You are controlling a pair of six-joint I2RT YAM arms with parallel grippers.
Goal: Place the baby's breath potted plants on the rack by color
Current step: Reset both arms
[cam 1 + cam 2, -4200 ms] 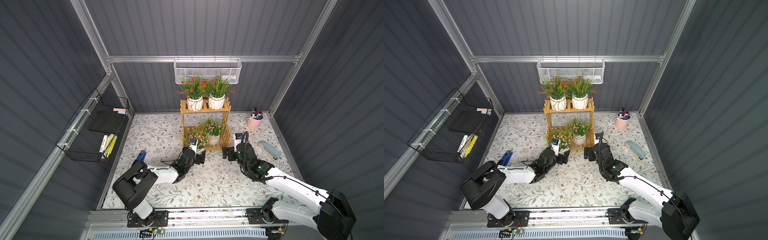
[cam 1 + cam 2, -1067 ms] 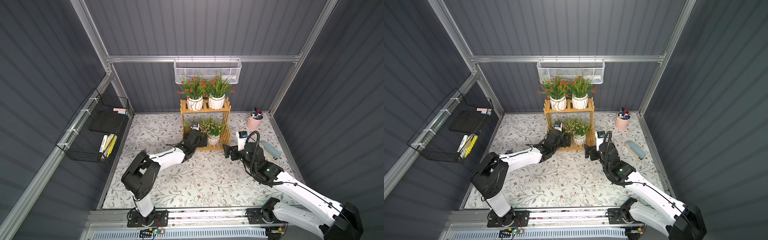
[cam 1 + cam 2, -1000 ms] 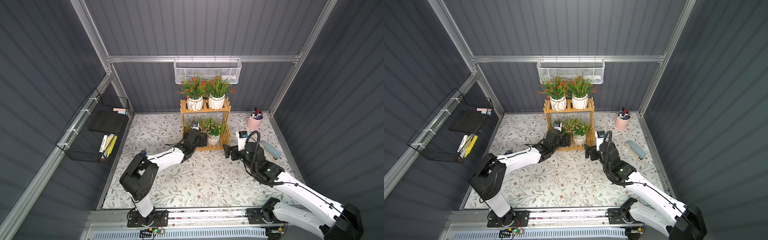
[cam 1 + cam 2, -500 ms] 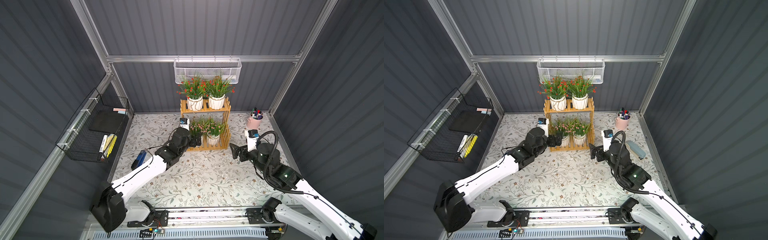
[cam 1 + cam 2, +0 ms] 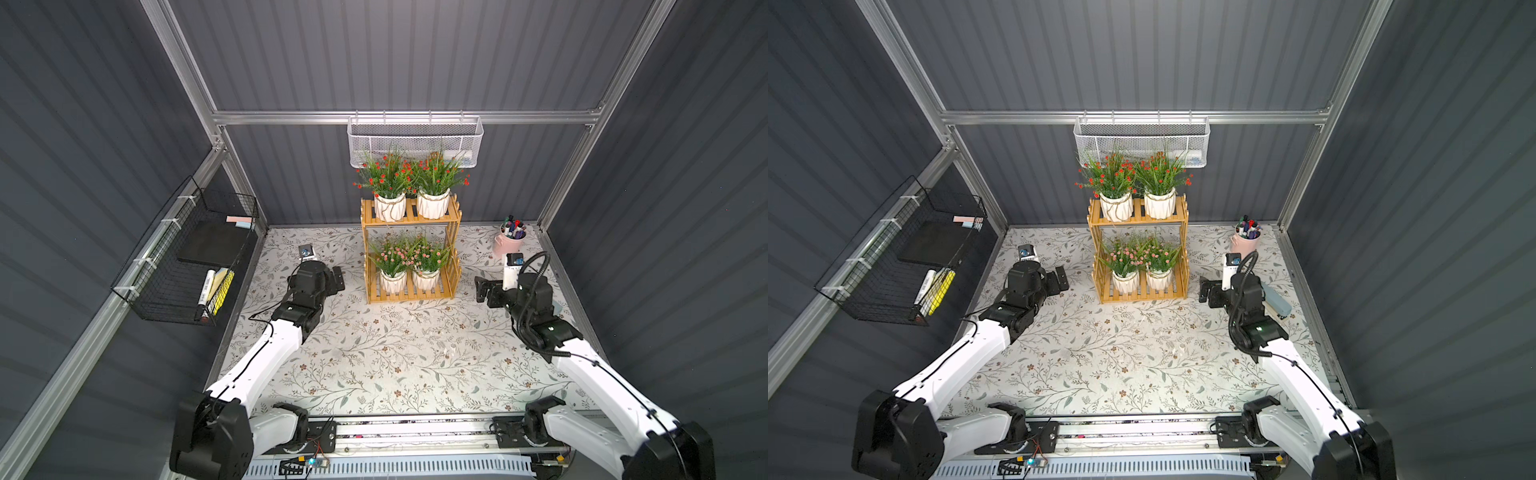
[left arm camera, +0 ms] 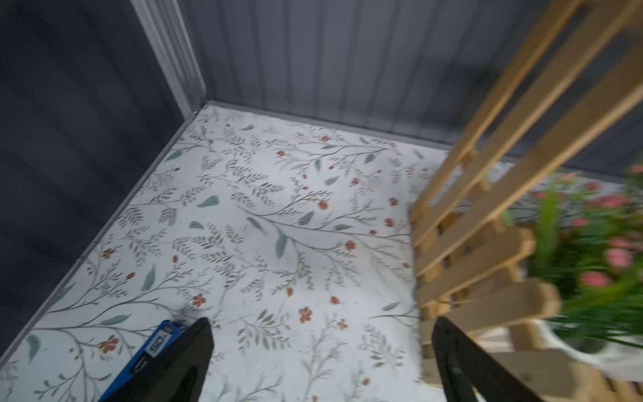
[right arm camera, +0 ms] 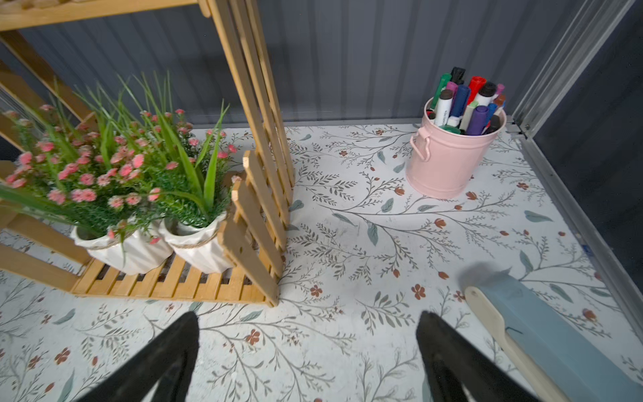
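Upright on rack (image 5: 409, 296): 2 red plants (image 5: 386, 178) top tier, 2 pink plants (image 5: 392, 259) bottom; left gripper (image 6: 322, 323), right gripper (image 7: 309, 316) both spread, empty.

Two plants (image 5: 390, 179) on each rack (image 5: 409, 222) tier

Marker cup (image 5: 508, 246), mesh basket (image 5: 415, 143), wire basket (image 5: 174, 291)
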